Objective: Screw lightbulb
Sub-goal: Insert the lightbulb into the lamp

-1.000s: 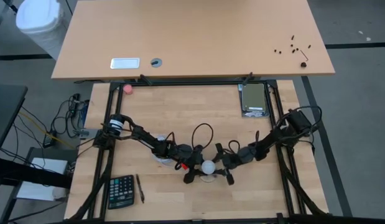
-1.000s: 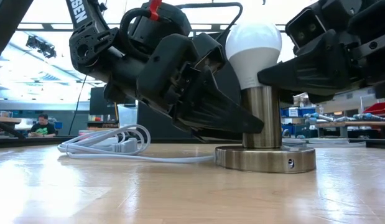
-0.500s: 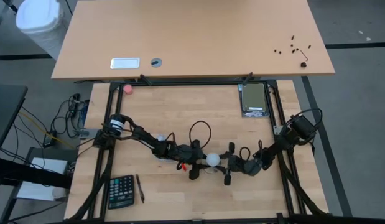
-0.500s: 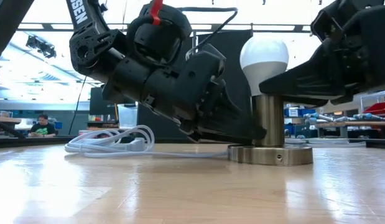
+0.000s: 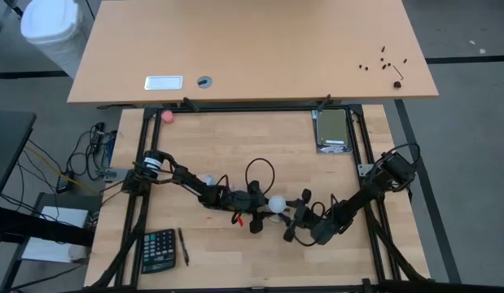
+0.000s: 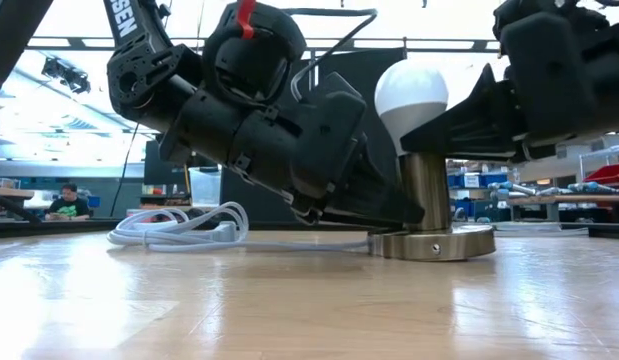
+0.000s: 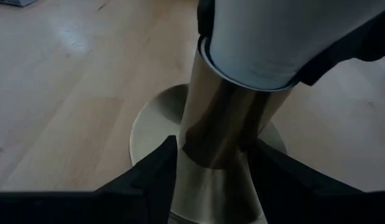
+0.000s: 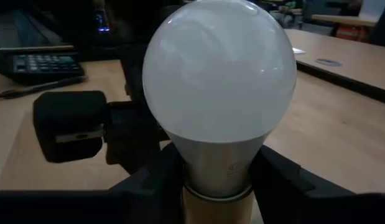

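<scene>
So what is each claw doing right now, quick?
Left gripper: closed on the lamp stem.
Right gripper: closed on the lightbulb, at its neck.

The lightbulb [image 6: 411, 92], a small white pear-shaped bulb with a round matte globe, stands seated in the top of a brass-coloured socket post and leans slightly with it. Its neck [image 8: 212, 167] narrows to a greyish collar just above the post. It lies near the table's front centre [image 5: 277, 203].

Workshop or lab, tool-strewn benches [image 6: 579, 190], seated person [image 6: 67, 200] behind
</scene>
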Motion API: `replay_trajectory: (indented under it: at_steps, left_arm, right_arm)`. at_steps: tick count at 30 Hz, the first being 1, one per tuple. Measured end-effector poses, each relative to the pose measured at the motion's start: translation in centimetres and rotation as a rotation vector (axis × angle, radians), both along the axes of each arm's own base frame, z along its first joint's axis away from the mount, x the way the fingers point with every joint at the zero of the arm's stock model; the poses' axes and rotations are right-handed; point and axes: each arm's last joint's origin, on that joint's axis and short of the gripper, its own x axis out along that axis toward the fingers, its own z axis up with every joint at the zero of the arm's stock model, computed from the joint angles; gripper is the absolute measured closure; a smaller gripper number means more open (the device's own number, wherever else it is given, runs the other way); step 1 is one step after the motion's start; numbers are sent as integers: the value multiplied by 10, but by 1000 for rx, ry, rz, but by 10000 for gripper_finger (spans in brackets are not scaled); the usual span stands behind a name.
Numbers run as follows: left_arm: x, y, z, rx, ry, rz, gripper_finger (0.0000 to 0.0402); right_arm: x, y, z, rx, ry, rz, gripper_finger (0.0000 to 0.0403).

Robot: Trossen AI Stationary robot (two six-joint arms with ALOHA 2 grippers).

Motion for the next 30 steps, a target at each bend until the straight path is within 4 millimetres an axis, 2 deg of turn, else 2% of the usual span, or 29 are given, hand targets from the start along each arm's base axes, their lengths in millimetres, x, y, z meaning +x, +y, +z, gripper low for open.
replay_trajectory:
  at_steps: [5,8,17,20,24,30]
  left_arm:
    - [0,0,0,-3,1,-7,204]
    - [0,0,0,-6,1,-16,204]
    - [0,0,0,8,-2,-39,198]
    - [1,0,0,9,-2,-69,189]
    - [0,0,3,14,15,-96,183]
    - [-4,3,14,56,71,-127,183]
  right_arm:
    - [-2,-2,-2,32,-11,-12,227]
    - [-4,-3,-3,60,-21,-2,208]
    - [-10,-5,-3,58,-17,97,73]
    - [-18,-10,0,45,1,143,47]
    - [-30,-20,8,51,-1,185,41]
    - [-49,-38,15,48,-2,198,55]
